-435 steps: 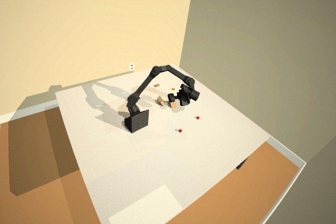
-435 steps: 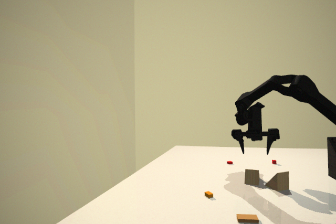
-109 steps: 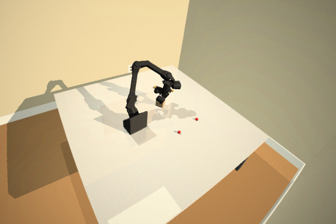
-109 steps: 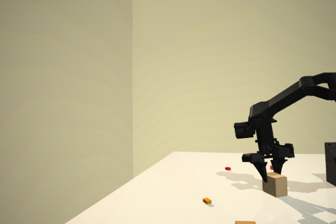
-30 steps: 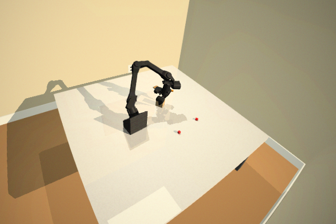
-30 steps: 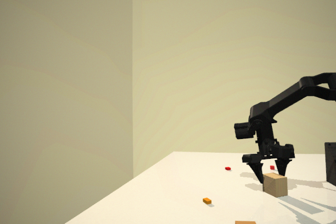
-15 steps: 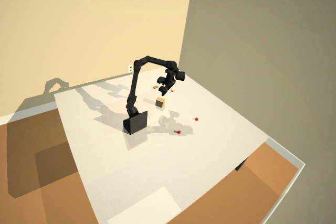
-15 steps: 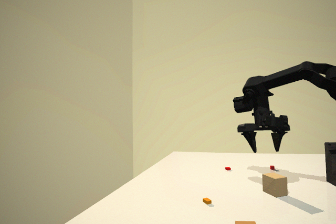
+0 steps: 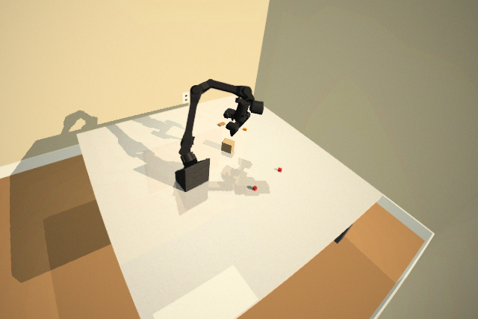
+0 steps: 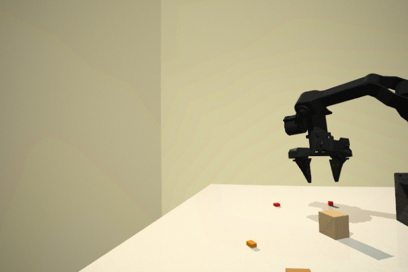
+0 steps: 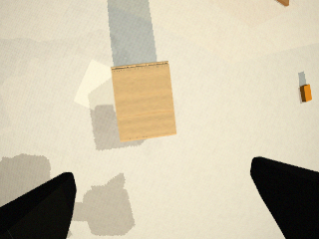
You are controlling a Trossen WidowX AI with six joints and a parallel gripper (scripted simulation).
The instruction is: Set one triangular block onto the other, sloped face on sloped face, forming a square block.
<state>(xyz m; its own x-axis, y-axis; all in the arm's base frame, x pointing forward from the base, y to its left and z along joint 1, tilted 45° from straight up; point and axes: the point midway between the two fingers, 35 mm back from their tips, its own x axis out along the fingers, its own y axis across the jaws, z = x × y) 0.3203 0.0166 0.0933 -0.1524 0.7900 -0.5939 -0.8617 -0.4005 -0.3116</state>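
Exterior view: your gripper (image 10: pixel 322 181) (image 11: pixel 166 177) stands open and released above the table (image 9: pixel 301 207) (image 10: pixel 184 239) (image 11: pixel 219 124), its two fingertips apart and touching nothing; below it you see the square block (image 9: pixel 228 146) (image 10: pixel 333 225) (image 11: pixel 145 102), a faint diagonal seam on its side, resting near the right edge of the scene, with an orange piece (image 9: pixel 244 128) (image 10: pixel 251 244) (image 11: pixel 306 93) to its left and two red cubes on the far side; the wrist view shows you the block's top face but neither red cube, and hides that diagonal from you
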